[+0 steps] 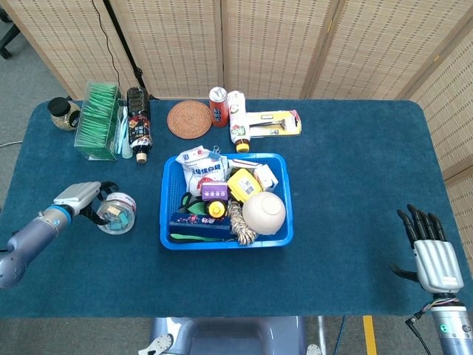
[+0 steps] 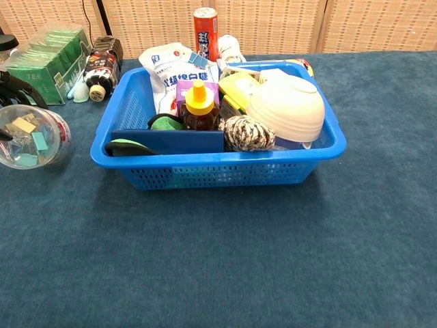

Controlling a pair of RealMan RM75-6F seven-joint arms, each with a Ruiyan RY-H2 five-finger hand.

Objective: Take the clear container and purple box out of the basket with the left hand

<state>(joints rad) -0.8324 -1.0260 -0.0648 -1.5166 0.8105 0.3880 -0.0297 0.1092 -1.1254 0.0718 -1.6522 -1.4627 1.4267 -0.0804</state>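
My left hand holds the clear container, a round see-through tub with small coloured pieces inside, low over the table left of the blue basket. In the chest view the clear container sits at the far left edge with dark fingers behind it. The purple box stays inside the basket, standing behind a yellow-capped bottle; in the chest view the purple box shows above that bottle. My right hand hangs off the table's right front corner, fingers apart, holding nothing.
The basket also holds a cream bowl, a yellow box, a rope ball and a white packet. Behind stand a green tea box, a dark bottle, a woven coaster and a red can.
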